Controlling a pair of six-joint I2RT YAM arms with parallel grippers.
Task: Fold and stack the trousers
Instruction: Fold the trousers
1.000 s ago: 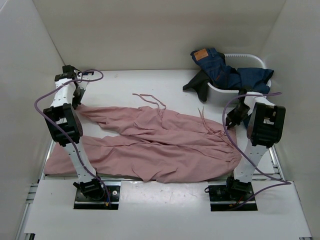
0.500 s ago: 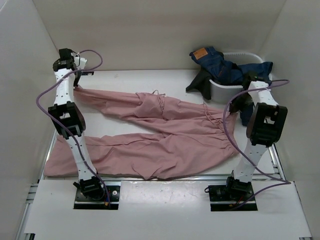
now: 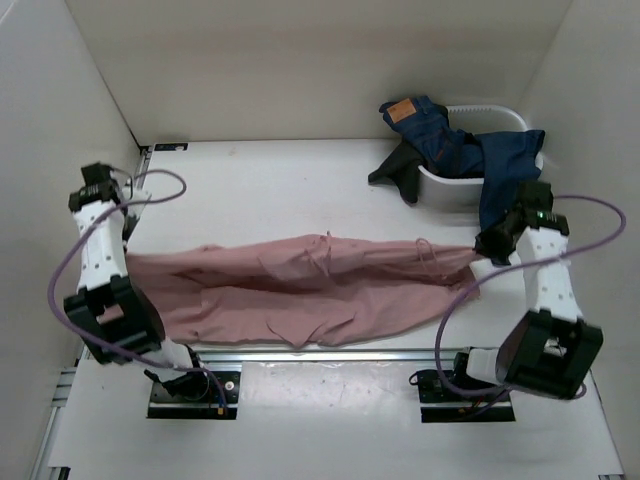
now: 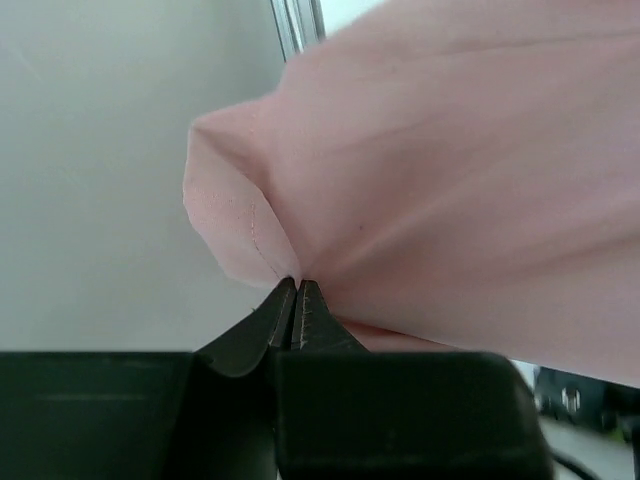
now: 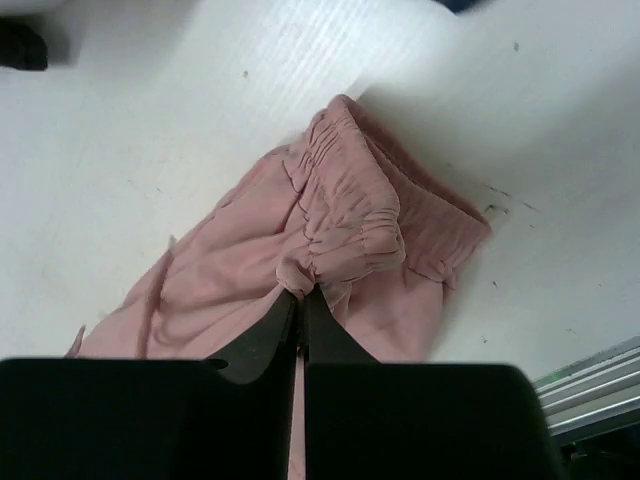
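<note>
Right now your left tool (image 4: 297, 287) is closed tight, its tips meeting on a leg-end corner of the trousers (image 3: 300, 295). In the left wrist view a small flap of pink cloth folds over beside the tips, and the rest of the fabric spreads away to the right, with the white side wall behind it. Your right tool (image 5: 300, 296) is likewise clamped together, with the gathered waistband bunched up at its tips. From that wrist view you cannot tell whether the waist is touching the desk (image 3: 280, 190) or held just above it.

From above, the trousers stretch as one long, wrinkled band between your two tools, across the near half of the desk. The leg ends are on your left and the waist on your right. The near edge of the cloth lies just beside the metal rail (image 3: 330, 352) at the front. Thin drawstrings (image 3: 427, 250) trail on top of the fabric towards the waist end.

At the far right of the desk a white basket (image 3: 440, 186) holds blue jeans (image 3: 440, 145), and a dark garment (image 3: 395, 170) hangs over its left side, well apart from the trousers.
</note>
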